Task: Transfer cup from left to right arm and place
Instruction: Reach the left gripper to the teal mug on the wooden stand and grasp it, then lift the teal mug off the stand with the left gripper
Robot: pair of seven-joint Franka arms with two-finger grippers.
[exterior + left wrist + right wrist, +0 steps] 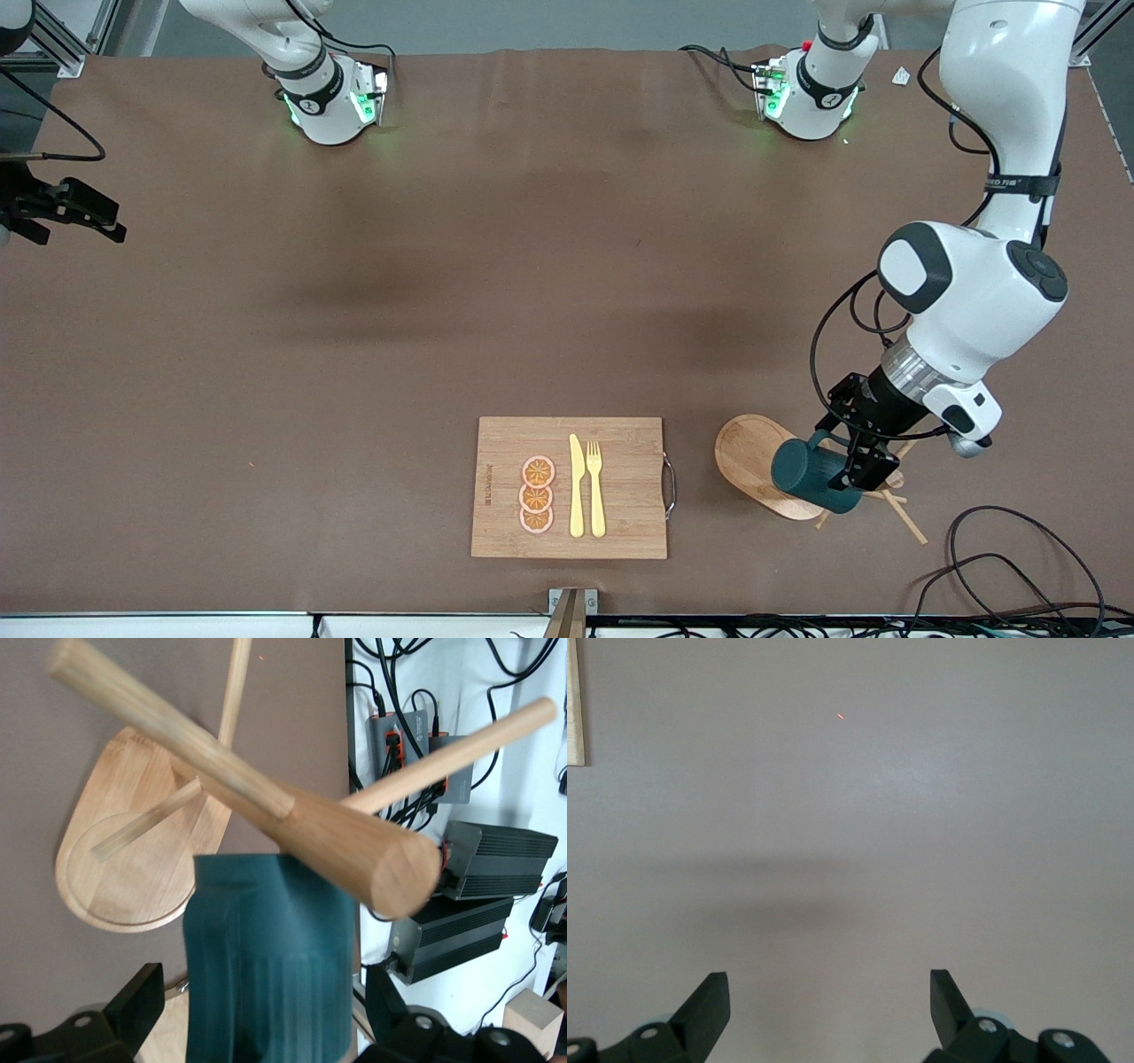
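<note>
The cup (pixel 811 474), dark teal with ribbed sides, lies sideways on a peg of the wooden mug stand (pixel 753 452), near the left arm's end of the table. My left gripper (pixel 855 456) stands open around the cup, one finger on each side. In the left wrist view the cup (pixel 266 957) fills the space between the fingers (pixel 142 1001) of the left gripper (pixel 263 988), with a small gap showing, and the stand's thick post (pixel 337 833) crosses just above it. My right gripper (pixel 106 217) waits open over bare table at the right arm's end; nothing shows between the fingertips of the right gripper (pixel 830 992).
A wooden cutting board (pixel 620 478) lies near the front edge with a yellow knife (pixel 577 487), a yellow fork (pixel 595 487) and three orange slices (pixel 537 494) on it. Loose cables (pixel 1019 549) lie by the stand. A board's corner (pixel 574 700) shows in the right wrist view.
</note>
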